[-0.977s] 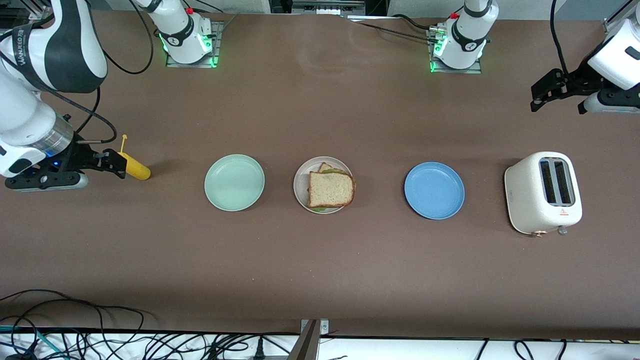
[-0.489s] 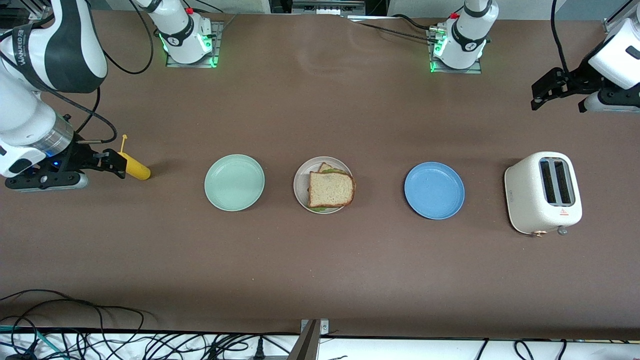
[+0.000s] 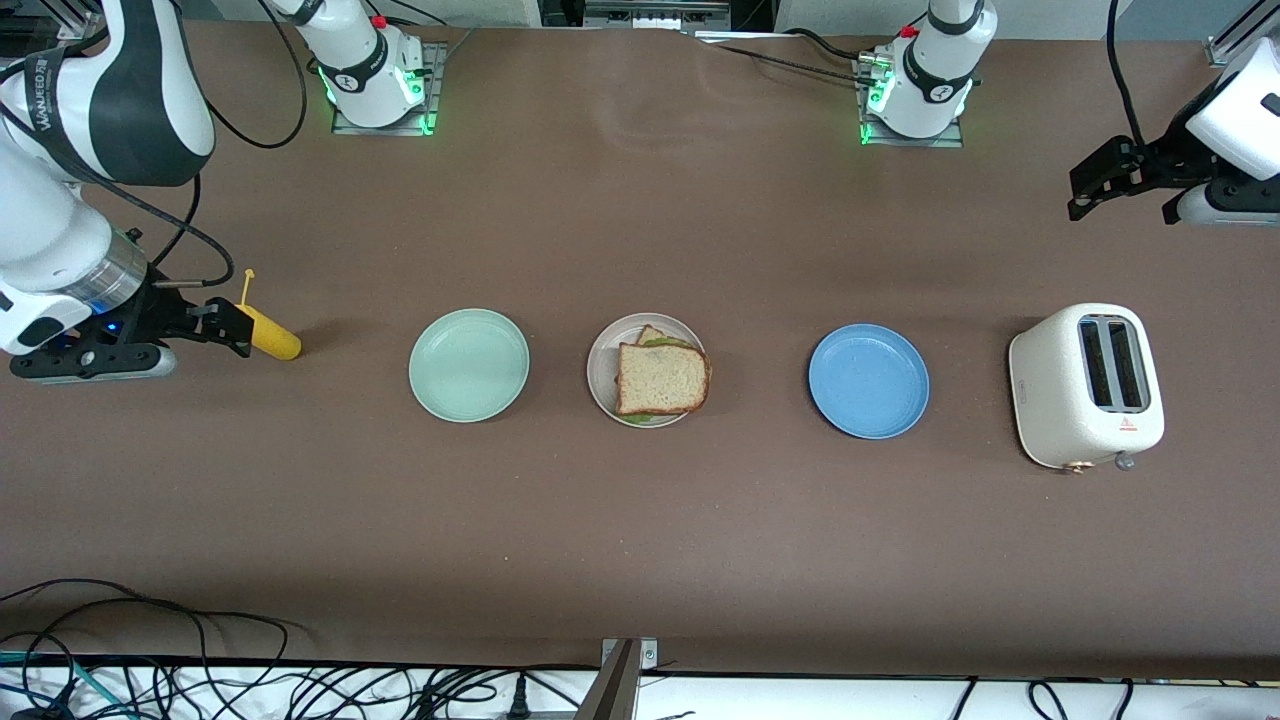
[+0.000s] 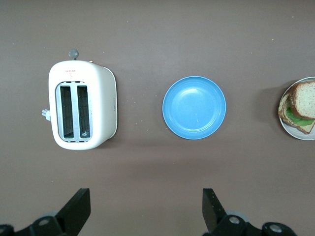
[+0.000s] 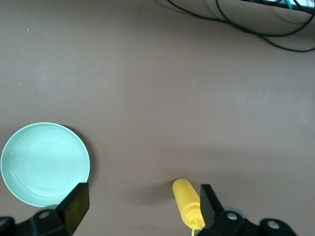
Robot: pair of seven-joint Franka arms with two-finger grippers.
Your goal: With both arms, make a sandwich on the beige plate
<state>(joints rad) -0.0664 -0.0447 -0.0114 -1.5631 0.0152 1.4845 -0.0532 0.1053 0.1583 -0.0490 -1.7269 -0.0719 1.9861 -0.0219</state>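
Observation:
The sandwich (image 3: 660, 378) lies on the beige plate (image 3: 598, 372) in the middle of the table: a top bread slice, green lettuce under it, and a second slice peeking out. It also shows in the left wrist view (image 4: 301, 104). My left gripper (image 3: 1078, 192) is open and empty, high over the table at the left arm's end, above the toaster's area; it also shows in its wrist view (image 4: 146, 209). My right gripper (image 3: 238, 330) is open and empty at the right arm's end, over the cap end of a yellow bottle; it also shows in its wrist view (image 5: 141, 201).
A mint-green plate (image 3: 468, 365) and a blue plate (image 3: 868, 380), both bare, flank the beige plate. A white toaster (image 3: 1088, 385) stands at the left arm's end. The yellow squeeze bottle (image 3: 272, 337) stands upright at the right arm's end. Cables (image 3: 150, 680) run along the table edge nearest the front camera.
My left gripper has drifted slightly toward the left arm's end of the table. The right arm, the sandwich and the plates have not moved.

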